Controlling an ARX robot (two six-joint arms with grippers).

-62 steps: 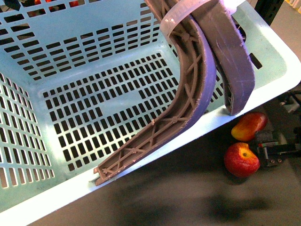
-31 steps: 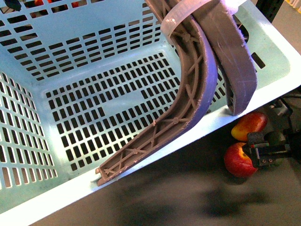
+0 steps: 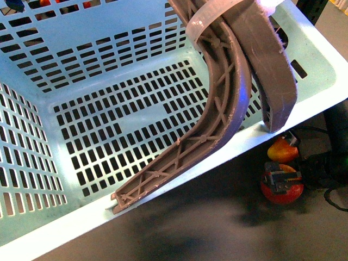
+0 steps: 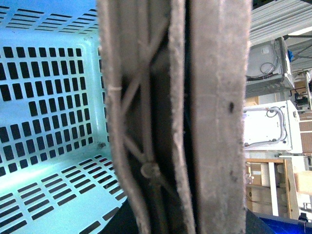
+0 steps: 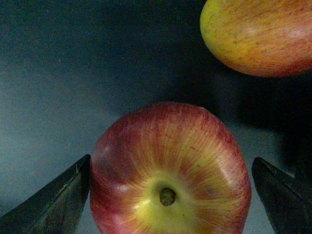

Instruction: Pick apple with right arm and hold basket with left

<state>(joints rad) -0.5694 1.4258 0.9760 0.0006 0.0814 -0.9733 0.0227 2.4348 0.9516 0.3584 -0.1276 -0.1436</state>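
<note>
Front view: a tilted blue basket (image 3: 81, 217) fills most of the frame, and its grey handle (image 3: 228, 103) curves across it. Past its lower right rim, on a dark surface (image 3: 190, 228), the apple (image 3: 283, 196) sits directly under the right gripper (image 3: 279, 179). A mango (image 3: 280, 149) lies just behind.

Left wrist view: the handle runs close past the lens. The left gripper is barely seen, so its grasp cannot be told.

Right wrist view: the apple sits stem up between spread fingers (image 5: 53, 204). It looks centred enough for them to close on it.
</note>
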